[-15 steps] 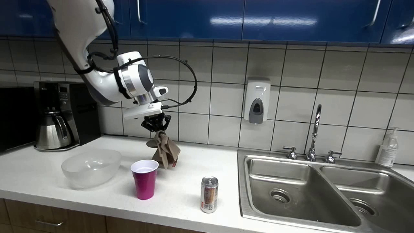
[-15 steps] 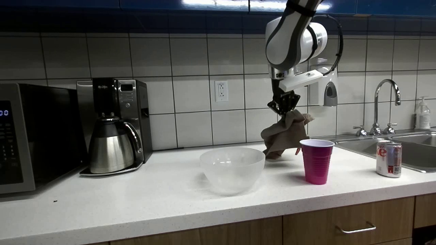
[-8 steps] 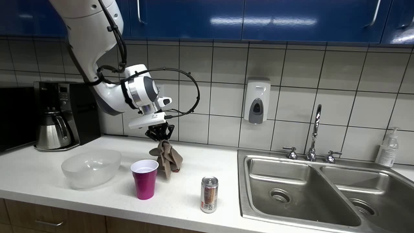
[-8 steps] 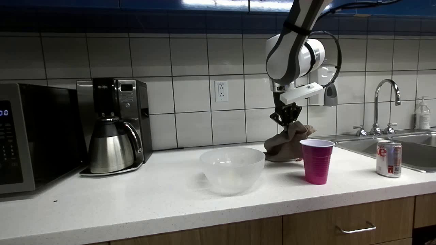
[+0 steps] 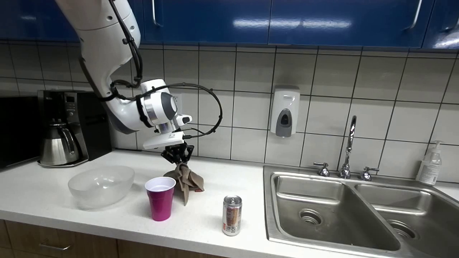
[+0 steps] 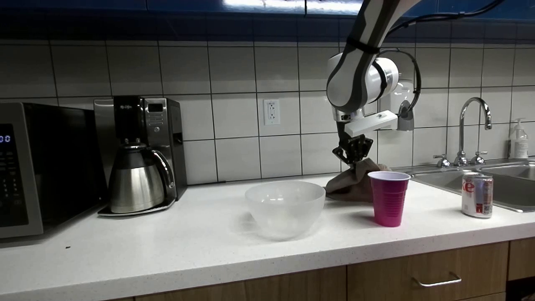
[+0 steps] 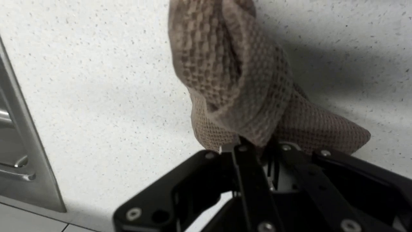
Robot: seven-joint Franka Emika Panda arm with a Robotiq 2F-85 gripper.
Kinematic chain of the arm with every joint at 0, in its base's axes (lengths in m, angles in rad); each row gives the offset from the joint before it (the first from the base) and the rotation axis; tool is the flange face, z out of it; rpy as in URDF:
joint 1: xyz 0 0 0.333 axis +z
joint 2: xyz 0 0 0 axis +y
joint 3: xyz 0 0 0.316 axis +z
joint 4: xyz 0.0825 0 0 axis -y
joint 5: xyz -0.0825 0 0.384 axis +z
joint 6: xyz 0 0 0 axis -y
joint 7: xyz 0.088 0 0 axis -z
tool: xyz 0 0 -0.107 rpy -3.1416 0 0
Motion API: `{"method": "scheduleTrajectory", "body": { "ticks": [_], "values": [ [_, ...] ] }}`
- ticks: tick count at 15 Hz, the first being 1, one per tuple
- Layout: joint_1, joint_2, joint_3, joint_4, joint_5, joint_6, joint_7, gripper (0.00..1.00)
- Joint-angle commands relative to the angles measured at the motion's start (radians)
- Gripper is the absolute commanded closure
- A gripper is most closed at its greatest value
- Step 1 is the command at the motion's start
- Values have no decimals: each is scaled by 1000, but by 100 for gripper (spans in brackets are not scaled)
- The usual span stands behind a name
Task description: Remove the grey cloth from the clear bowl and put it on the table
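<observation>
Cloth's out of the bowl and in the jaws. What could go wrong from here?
In both exterior views the magenta plastic cup partly hides the grey-brown cloth, so the two may be close: a sideways drag could tip the cup. Whether they touch, I can't tell. The wrist view shows the jaws pinching a fold, so the cloth might snag as they open and lift back off the countertop, where its lower folds appear to rest.

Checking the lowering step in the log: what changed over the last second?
The tool has come down toward the counter, bringing the cloth with it; the cloth's lower folds now appear to rest on the surface. Nothing was newly gripped or let go: the tool keeps its hold on the cloth. Clear bowl, magenta cup and can stayed put.
</observation>
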Motion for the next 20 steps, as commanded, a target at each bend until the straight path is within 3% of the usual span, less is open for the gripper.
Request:
{"method": "scheduleTrajectory", "body": {
  "ticks": [1, 8, 13, 20],
  "values": [
    [16, -5, -13, 7, 14, -1, 16, 53],
    [41, -48, 4, -9, 16, -15, 3, 2],
    [80, -102, 19, -32, 7, -35, 5, 0],
    [90, -258, 97, -123, 86, -149, -17, 0]
  ]
}}
